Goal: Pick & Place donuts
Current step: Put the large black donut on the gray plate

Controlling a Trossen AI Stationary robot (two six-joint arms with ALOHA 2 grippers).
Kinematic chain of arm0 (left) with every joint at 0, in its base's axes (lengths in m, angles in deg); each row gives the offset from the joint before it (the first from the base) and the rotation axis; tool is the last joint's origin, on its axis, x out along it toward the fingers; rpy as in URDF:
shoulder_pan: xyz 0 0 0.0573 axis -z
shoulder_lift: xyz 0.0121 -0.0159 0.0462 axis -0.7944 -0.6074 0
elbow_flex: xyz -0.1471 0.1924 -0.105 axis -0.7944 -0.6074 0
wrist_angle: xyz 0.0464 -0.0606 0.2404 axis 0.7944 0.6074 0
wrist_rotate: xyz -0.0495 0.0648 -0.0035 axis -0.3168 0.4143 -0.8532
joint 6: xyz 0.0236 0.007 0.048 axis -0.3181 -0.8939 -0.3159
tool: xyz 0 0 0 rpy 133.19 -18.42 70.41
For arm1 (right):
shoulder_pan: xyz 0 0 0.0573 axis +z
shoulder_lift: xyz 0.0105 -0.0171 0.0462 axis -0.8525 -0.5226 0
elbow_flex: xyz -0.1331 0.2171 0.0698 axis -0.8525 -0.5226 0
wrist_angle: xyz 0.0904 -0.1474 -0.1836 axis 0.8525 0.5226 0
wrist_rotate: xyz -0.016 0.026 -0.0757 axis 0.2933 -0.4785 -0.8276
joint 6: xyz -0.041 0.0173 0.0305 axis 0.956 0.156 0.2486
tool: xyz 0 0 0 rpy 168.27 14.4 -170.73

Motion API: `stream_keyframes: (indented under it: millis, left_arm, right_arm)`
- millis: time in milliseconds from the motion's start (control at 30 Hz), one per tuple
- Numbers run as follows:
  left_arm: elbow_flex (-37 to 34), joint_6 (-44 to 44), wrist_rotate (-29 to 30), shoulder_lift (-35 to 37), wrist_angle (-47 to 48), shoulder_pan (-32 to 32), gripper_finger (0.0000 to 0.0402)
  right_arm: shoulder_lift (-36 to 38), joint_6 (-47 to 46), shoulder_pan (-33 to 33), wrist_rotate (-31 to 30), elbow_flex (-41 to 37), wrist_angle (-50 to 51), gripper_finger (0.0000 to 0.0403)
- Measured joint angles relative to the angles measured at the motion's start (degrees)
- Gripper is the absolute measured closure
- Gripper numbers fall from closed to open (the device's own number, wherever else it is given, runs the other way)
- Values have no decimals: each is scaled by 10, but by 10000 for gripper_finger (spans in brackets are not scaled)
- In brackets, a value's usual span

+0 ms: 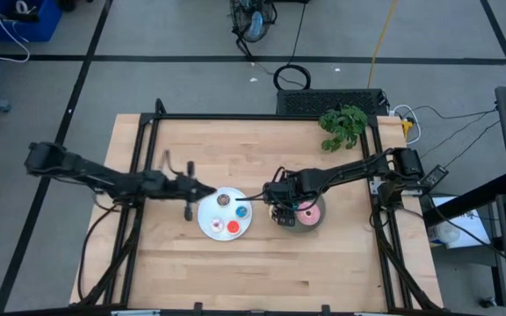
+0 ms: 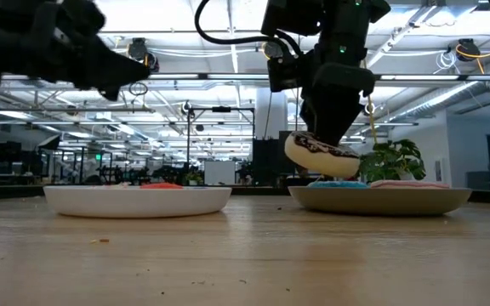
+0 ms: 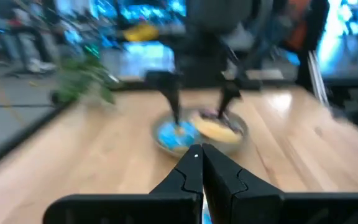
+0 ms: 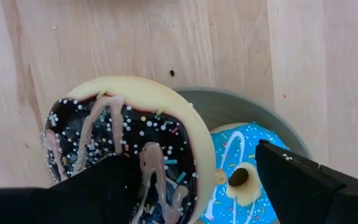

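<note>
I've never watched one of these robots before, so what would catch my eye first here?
Probably the brown donut with sprinkles, tilted and lifted just above the grey plate between the fingers of the right gripper, near the table's middle. The blue donut and the pink donut lie on that plate. Beside it the left gripper hovers, shut and empty, at the edge of the white plate with tiny donuts.

The high view looks straight down on the whole table, while the low view sits at table-top height, facing level across it into the room. Each wrist view looks past its own fingers: the left from farther back, the right close above; all four share the grey plate.
</note>
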Motion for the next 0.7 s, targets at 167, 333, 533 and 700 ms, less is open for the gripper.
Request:
stream_keyframes:
  millis: [167, 333, 533, 700]
  left_arm:
    - [90, -57, -61, -166, 4, 14, 394]
    - [180, -112, -65, -274, 3, 40, 394]
    - [256, -146, -64, -358, 2, 53, 394]
    - [311, -171, -58, -428, 1, 52, 394]
  right_arm:
    - [0, -11, 0, 0, 0, 1, 114]
    - [0, -31, -1, 0, 0, 13, 111]
    - [0, -39, -7, 0, 0, 26, 109]
    - [0, -38, -15, 28, 0, 21, 112]
